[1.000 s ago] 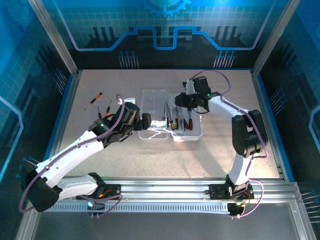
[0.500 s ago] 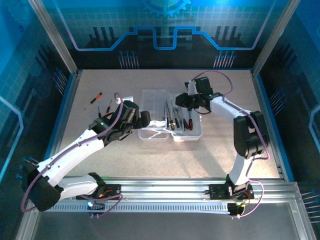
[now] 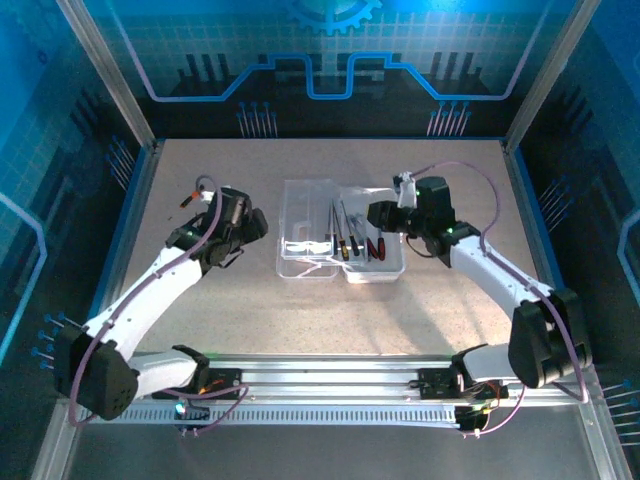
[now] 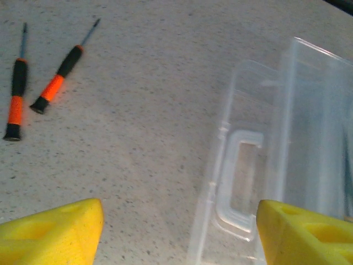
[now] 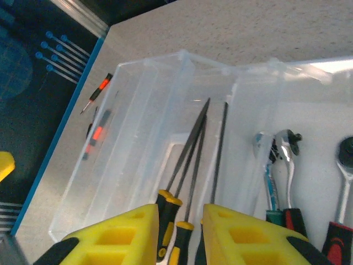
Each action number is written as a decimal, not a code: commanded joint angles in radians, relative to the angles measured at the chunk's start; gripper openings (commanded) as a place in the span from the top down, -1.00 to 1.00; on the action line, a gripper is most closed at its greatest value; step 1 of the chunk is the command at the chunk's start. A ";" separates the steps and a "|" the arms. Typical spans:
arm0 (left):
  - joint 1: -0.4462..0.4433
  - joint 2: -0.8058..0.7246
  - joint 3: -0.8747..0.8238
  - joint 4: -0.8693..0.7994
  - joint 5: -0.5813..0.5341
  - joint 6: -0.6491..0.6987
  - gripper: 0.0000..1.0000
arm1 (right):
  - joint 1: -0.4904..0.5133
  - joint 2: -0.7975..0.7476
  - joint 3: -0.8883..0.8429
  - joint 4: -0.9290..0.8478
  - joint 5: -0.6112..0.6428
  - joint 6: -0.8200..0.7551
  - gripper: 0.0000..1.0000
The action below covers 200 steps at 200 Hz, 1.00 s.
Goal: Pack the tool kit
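Speckled beige tabletop [image 3: 200, 300]; clear rectangular hinged plastic case [image 3: 305, 215] lies open at centre, black-and-yellow-handled screwdrivers [image 5: 165, 212] in its base; three small orange-and-black screwdrivers [image 4: 55, 83] loose left of the lid; left gripper [image 4: 179, 234] jaws wide, empty, near moulded lid handle [image 4: 245, 139]; right gripper [image 5: 181, 221] jaws narrowly parted above packed handles, gripping nothing.

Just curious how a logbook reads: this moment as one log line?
case: open | left gripper: open, near lid | right gripper: slightly open over packed screwdrivers | three screwdrivers: on table
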 commanded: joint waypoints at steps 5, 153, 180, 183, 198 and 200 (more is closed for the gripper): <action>0.100 0.085 0.016 0.013 0.063 0.050 -0.47 | 0.031 -0.055 -0.123 0.119 0.129 0.019 0.43; 0.401 0.838 0.533 -0.162 0.116 0.204 -0.16 | 0.008 -0.113 -0.294 0.236 0.198 0.020 0.41; 0.403 0.838 0.522 -0.153 0.104 0.222 -0.17 | 0.007 -0.102 -0.290 0.234 0.189 0.022 0.41; 0.404 0.841 0.522 -0.152 0.103 0.225 -0.17 | 0.007 -0.102 -0.290 0.234 0.188 0.022 0.41; 0.414 0.870 0.547 -0.183 0.127 0.230 -0.17 | 0.005 -0.102 -0.290 0.236 0.190 0.023 0.41; 0.416 0.875 0.551 -0.186 0.134 0.230 -0.16 | 0.005 -0.101 -0.291 0.234 0.190 0.023 0.41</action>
